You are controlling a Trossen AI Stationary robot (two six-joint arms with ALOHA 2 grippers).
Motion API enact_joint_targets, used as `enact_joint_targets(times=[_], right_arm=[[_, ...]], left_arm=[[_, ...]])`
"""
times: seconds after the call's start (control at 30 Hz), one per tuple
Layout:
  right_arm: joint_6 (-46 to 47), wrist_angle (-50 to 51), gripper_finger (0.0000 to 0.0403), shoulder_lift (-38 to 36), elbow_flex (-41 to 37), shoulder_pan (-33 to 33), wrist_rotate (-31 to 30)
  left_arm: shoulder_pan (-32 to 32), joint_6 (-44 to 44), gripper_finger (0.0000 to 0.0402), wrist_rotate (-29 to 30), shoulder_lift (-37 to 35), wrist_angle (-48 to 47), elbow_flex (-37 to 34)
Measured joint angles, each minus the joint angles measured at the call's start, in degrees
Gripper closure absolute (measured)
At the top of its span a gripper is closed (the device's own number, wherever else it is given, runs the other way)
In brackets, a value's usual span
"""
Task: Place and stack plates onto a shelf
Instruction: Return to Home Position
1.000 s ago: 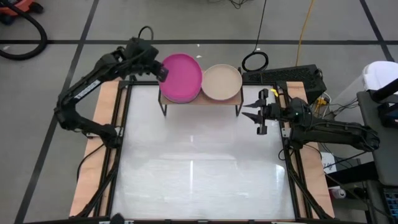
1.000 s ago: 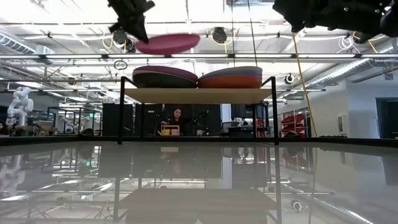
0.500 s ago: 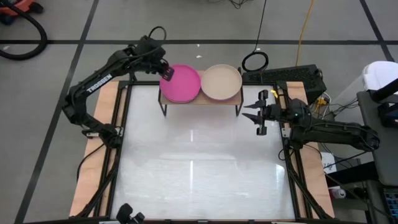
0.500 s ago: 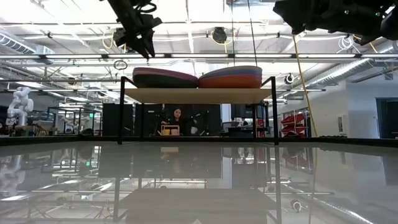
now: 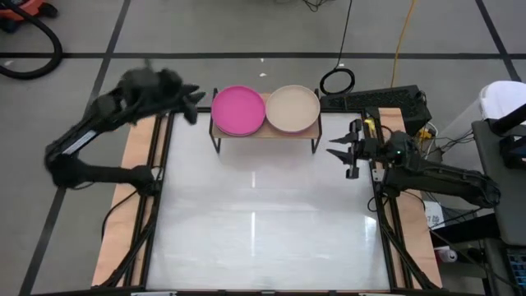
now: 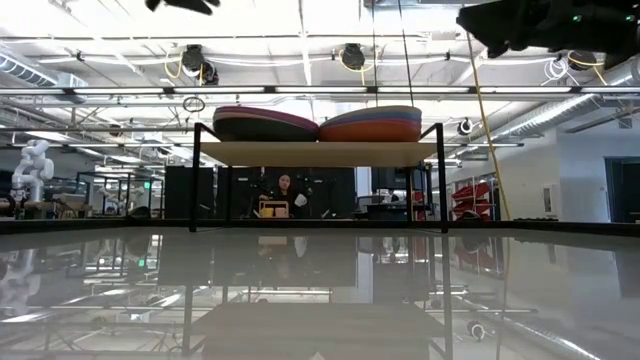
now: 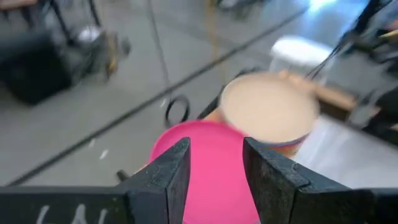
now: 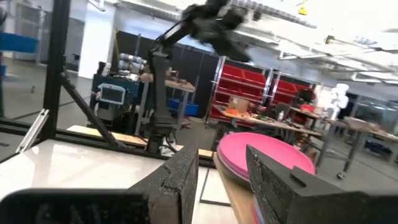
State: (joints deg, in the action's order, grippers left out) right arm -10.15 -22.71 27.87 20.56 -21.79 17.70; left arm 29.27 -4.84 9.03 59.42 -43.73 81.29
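Observation:
Two stacks of plates rest on the low wooden shelf at the table's far edge. The left stack is topped by a magenta plate, the right one by a beige plate. The low view shows both stacks flat on the shelf board. My left gripper hangs open just left of the shelf, above plate height, and holds nothing. In its wrist view the left gripper looks over the magenta plate. My right gripper waits open to the right of the shelf.
A black cable ring lies on the floor beyond the shelf. A black box sits at the far right corner. The white tabletop stretches in front of the shelf. A person sits in the room behind.
My left gripper has let go of the magenta plate and opened. It has then drawn back up and toward the table's left edge. The plate, a second ago tilted above the left stack, now lies flat on top of it.

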Motion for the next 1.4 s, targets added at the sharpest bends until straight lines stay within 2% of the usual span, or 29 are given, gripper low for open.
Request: enact_joint_targets(times=[0.17, 0.3, 0.43, 0.6, 0.87, 1.03, 1.2, 1.4], right_arm=[[2.6, 7.5, 0.0287, -5.7, 0.0, -1.7, -5.5], [4.5, 14.0, 0.0287, -9.1, 0.0, -1.9, -5.7], [4.9, 19.2, 0.0287, -11.9, 0.0, -1.9, -5.7], [4.9, 22.3, 0.0287, -15.4, 0.0, -1.9, -5.7], [4.0, 26.5, 0.0287, -21.8, 0.0, -1.9, -6.6], [9.1, 27.1, 0.0287, -22.6, -2.1, -1.9, -10.0], [10.8, 21.9, 0.0287, -22.6, -8.1, -1.9, -10.1], [10.7, 13.6, 0.0287, -22.6, -15.2, -1.9, -10.4]], left_arm=[[-7.1, -1.4, 0.025, 0.3, -13.1, 13.6, -17.1], [-10.5, -3.2, 0.0252, 1.2, -20.7, 21.6, -29.8], [-12.6, -3.8, 0.028, 1.9, -25.9, 26.6, -38.8], [-14.0, -3.3, 0.0319, 1.5, -33.4, 26.7, -44.7], [-14.8, -1.7, 0.0323, 1.5, -47.9, 27.6, -52.7], [-14.8, -3.0, 0.0323, 1.4, -54.9, 31.0, -60.8], [-14.8, -4.2, 0.0323, 1.4, -58.5, 34.4, -67.6], [-14.8, -7.2, 0.0323, 1.3, -58.7, 35.2, -74.4]])
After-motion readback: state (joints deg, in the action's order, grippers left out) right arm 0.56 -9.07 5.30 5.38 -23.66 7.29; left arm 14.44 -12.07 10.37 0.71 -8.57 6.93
